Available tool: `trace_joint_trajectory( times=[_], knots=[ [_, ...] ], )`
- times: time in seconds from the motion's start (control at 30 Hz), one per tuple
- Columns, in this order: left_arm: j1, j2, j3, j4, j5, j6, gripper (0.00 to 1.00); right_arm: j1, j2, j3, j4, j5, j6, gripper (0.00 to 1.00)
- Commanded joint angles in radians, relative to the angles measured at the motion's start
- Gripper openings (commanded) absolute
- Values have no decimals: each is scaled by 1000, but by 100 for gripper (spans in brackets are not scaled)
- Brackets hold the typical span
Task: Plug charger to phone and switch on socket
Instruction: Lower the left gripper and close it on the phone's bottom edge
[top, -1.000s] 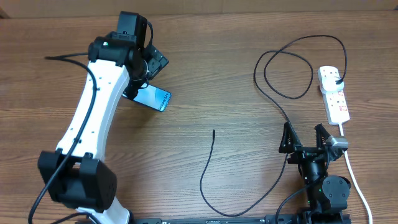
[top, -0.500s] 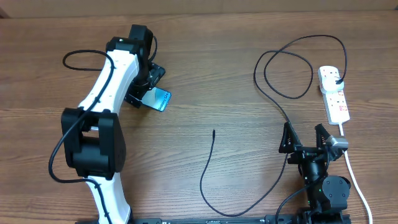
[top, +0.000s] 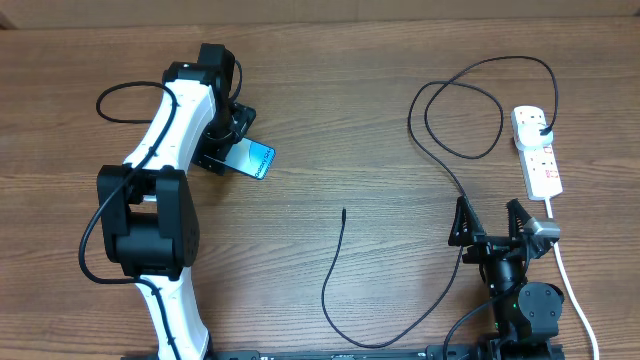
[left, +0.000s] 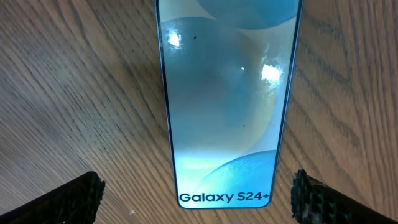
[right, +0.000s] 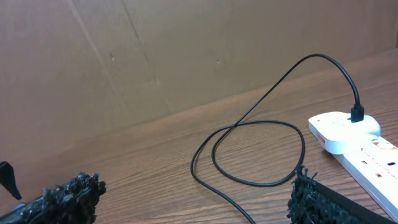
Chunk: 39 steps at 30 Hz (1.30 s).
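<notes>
**Lining up on the phone (left: 227, 106)**

At the overhead view's upper left, the left gripper (left: 198, 202) hovers over it, jaws spread wide either side of its lower end, apparently to grasp it. The charger tip (top: 344, 212) lies loose mid-table. The socket (top: 538, 150) sits far right. The right gripper (top: 490, 222) waits wide open, lower right.

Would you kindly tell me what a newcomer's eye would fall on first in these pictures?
The bright teal phone stands out most, lying flat on the wooden table at the upper left, with the open left fingers poised either side of its near end. Next comes the black cable, looping from the white power strip at the right edge, its free tip lying in the middle, apart from the phone.
</notes>
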<state>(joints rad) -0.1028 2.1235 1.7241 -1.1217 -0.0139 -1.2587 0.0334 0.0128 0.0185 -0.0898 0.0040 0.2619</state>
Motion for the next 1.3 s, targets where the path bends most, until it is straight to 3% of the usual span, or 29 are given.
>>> trace_joint_trajectory(
  times=[0.0,1.27],
  knots=[
    [0,10,19,5,3,-55,100,5,-10,-11,5,3,-3,100],
    [0,80,16,101,-20,-58,100,5,-10,-11,6,3,-3,100]
  ],
)
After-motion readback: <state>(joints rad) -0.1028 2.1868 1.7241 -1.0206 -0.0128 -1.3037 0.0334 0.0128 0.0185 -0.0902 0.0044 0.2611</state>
